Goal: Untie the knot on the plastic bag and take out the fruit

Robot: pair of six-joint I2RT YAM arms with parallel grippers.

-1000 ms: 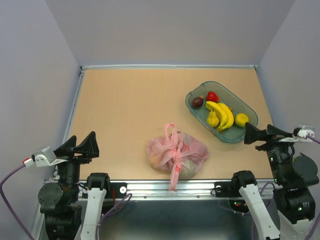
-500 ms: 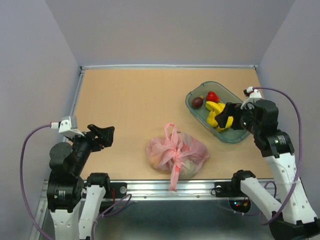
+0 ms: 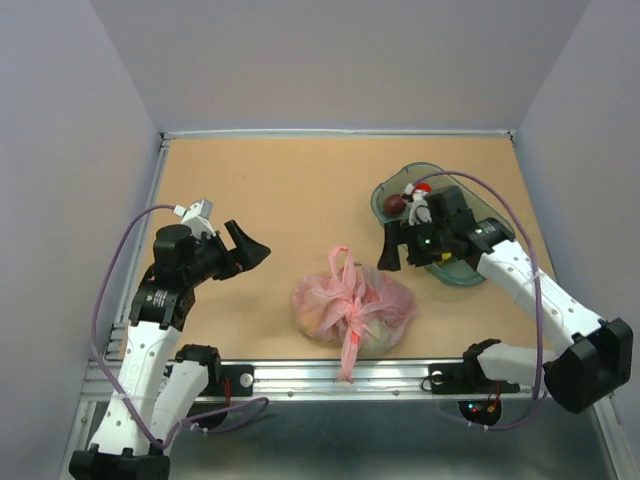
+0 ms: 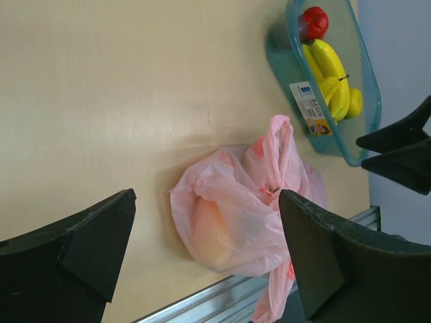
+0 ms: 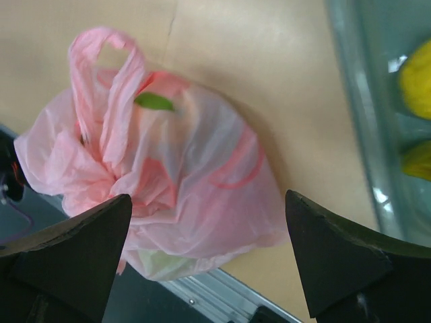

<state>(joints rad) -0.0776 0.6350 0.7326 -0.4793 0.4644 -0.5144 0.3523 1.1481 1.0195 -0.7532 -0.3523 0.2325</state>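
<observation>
The pink plastic bag (image 3: 355, 305) lies tied shut near the table's front edge, with fruit showing dimly through it. It also shows in the left wrist view (image 4: 236, 212) and the right wrist view (image 5: 168, 188). Its knot (image 3: 347, 300) sits on top, one loop pointing away and a long pink tail (image 3: 349, 350) hanging over the front rail. My left gripper (image 3: 252, 250) is open and empty, left of the bag. My right gripper (image 3: 393, 252) is open and empty, just above the bag's right side.
A grey-green tray (image 3: 388, 190) at the back right holds yellow bananas (image 3: 445, 250), a red fruit (image 3: 424, 188) and a dark purple fruit (image 3: 395, 204). The right arm crosses over it. A metal rail (image 3: 300, 375) runs along the front edge.
Both arms have come down from above the table's left and right sides and inward towards the bag. The right gripper now hangs by the bag's right side. The bag has not moved.
</observation>
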